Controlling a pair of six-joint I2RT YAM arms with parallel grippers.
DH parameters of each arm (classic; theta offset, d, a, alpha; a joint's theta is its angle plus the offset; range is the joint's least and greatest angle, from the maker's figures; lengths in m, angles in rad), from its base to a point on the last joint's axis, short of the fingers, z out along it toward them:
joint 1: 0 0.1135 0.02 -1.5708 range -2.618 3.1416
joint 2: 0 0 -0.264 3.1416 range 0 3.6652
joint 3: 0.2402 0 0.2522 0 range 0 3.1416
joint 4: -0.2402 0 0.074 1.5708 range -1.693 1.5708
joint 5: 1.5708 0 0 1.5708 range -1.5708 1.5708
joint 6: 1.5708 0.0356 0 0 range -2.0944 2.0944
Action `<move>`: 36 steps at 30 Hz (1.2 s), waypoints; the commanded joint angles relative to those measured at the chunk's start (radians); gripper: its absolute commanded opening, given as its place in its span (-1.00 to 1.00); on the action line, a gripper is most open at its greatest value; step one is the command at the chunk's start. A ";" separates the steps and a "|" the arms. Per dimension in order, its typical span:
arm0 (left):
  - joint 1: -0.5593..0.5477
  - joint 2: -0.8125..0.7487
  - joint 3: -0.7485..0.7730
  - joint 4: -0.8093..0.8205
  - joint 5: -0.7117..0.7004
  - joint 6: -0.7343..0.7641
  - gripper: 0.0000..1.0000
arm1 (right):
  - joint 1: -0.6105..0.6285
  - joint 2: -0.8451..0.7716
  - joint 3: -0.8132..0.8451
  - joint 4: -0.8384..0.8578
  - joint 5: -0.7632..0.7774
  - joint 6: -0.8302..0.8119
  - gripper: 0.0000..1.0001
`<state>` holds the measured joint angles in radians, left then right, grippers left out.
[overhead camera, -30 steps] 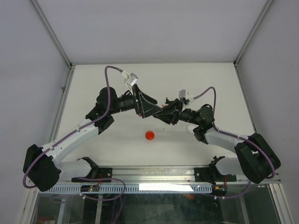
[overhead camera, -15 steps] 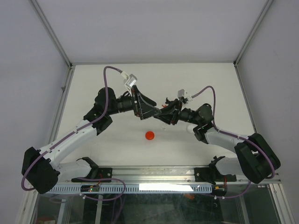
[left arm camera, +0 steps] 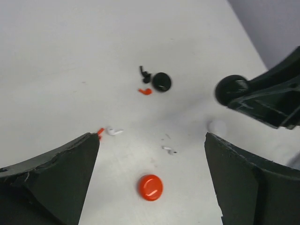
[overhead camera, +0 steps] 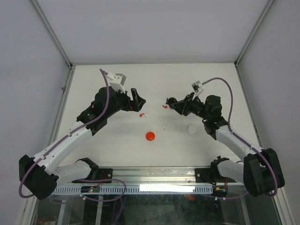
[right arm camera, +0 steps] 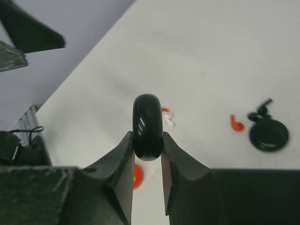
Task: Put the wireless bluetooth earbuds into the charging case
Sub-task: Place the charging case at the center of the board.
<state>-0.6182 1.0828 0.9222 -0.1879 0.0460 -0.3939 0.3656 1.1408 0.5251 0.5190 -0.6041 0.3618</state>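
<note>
Right gripper (right arm camera: 147, 137): clamped on a glossy round black puck (right arm camera: 147, 117), held edge-on.
Left gripper (left arm camera: 150, 139): jaws wide apart.
On the matte white table (left arm camera: 56, 56), beyond the smooth red puck (left arm camera: 150, 187), tiny stemmed plastic buds: white earbud (left arm camera: 168, 150) nearest; red earbud (left arm camera: 145, 91) and black earbud (left arm camera: 144, 72) farthest, beside a second black puck (left arm camera: 161, 82).

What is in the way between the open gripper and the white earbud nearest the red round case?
Nothing that shows. The left gripper is open over the table, and only bare table lies around the white earbud.
</note>
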 commanded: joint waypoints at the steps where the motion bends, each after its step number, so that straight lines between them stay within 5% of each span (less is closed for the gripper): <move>1: 0.033 -0.010 0.068 -0.136 -0.261 0.102 0.98 | -0.114 -0.026 0.059 -0.303 0.104 0.016 -1.00; 22: 0.226 0.038 -0.023 -0.200 -0.363 0.135 0.98 | -0.586 0.121 -0.040 -0.471 0.271 0.229 -1.00; 36: 0.233 0.066 -0.020 -0.212 -0.337 0.145 0.98 | -0.616 0.159 -0.021 -0.575 0.398 0.215 0.03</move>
<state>-0.3969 1.1557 0.9001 -0.4194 -0.2890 -0.2749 -0.2455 1.3270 0.4843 -0.0021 -0.2905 0.5861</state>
